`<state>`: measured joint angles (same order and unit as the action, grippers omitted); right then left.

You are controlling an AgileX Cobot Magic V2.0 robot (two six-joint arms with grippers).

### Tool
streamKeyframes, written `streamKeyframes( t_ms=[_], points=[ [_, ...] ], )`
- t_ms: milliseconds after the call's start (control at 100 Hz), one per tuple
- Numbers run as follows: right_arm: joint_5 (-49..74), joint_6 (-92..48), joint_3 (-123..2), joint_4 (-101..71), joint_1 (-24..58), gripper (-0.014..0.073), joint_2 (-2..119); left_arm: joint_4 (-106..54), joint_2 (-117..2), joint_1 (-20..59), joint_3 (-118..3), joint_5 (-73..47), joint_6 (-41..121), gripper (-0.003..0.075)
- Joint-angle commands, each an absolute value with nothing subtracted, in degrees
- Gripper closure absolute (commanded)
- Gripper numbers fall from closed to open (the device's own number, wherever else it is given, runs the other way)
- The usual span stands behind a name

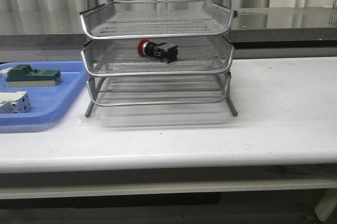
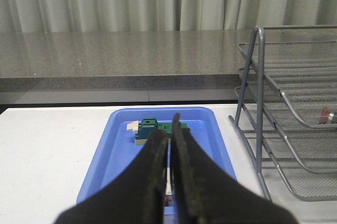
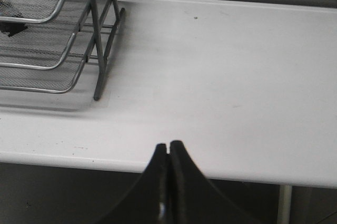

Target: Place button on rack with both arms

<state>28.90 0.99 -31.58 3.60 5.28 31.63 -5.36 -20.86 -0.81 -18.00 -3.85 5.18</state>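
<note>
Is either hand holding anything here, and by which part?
Nothing is held. Both the left hand and right hand are shut and empty; the button lies in the rack's middle tier.

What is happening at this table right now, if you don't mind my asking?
Nothing is being handled. The button lies on its side in the middle tier of the wire rack. Both arms are back from it: the left gripper is shut over the blue tray, the right gripper shut near the table's edge.

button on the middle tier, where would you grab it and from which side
Grip the button across its black cylindrical body, between the red cap and the dark rear block. It lies on its side in the rack, cap toward the robot's left. The top tier sits close overhead, so probably come in low from the open front, pincer fingers spanning the body.
</note>
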Motion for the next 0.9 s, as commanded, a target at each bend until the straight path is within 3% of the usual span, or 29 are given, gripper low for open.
streamKeyframes(
  t_ms=[0,490,890],
  points=[
    [24.8,1.0,-33.0,4.1,4.9,0.0651,31.6,-5.9,-21.2,-0.9,-19.6,0.9,4.7,0.0716],
    [23.3,1.0,-32.3,4.1,4.9,0.0651,30.0,-5.9,-21.2,-0.9,-19.6,0.9,4.7,0.0716],
    [7.0,1.0,-14.5,4.1,4.9,0.0651,16.4,-5.9,-21.2,-0.9,-19.6,0.9,4.7,0.0716]
  ],
)
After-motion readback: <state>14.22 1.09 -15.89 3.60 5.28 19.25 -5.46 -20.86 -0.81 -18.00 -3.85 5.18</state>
